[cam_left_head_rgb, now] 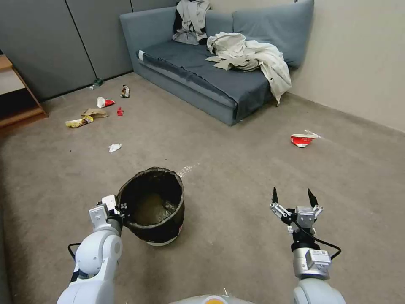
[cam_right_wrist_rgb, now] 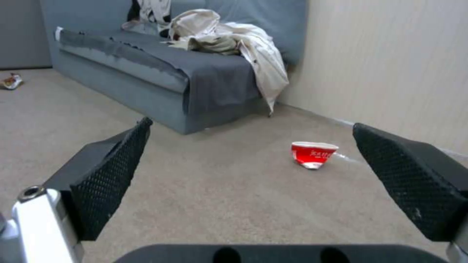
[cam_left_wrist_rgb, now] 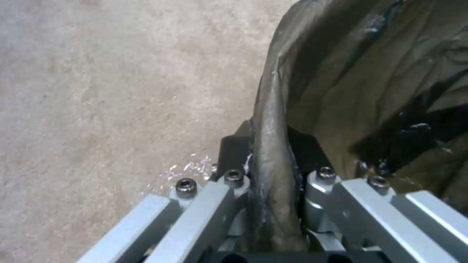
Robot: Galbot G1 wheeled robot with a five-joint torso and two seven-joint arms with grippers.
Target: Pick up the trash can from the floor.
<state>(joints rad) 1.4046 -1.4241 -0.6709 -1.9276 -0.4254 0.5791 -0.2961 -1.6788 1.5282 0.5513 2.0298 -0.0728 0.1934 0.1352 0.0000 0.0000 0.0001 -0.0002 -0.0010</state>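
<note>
The trash can [cam_left_head_rgb: 152, 207] is a small round bin lined with a dark bag folded over its rim, with a pale base, standing on the grey-brown carpet floor [cam_left_head_rgb: 236, 177] in the head view. My left gripper [cam_left_head_rgb: 120, 211] is at the can's left rim, shut on it. In the left wrist view the rim of the trash can [cam_left_wrist_rgb: 273, 146] runs between the closed fingers [cam_left_wrist_rgb: 234, 153], with the bag's inside to one side. My right gripper [cam_left_head_rgb: 293, 198] hangs open over bare carpet to the can's right; its pads [cam_right_wrist_rgb: 112, 171] stand wide apart.
A grey sofa [cam_left_head_rgb: 219, 88] with pale clothes stands at the back by the wall. A crushed red cup [cam_left_head_rgb: 301, 139] lies on the carpet at the right. Several bits of litter [cam_left_head_rgb: 95, 113] lie at the left, near a wooden shelf [cam_left_head_rgb: 17, 101].
</note>
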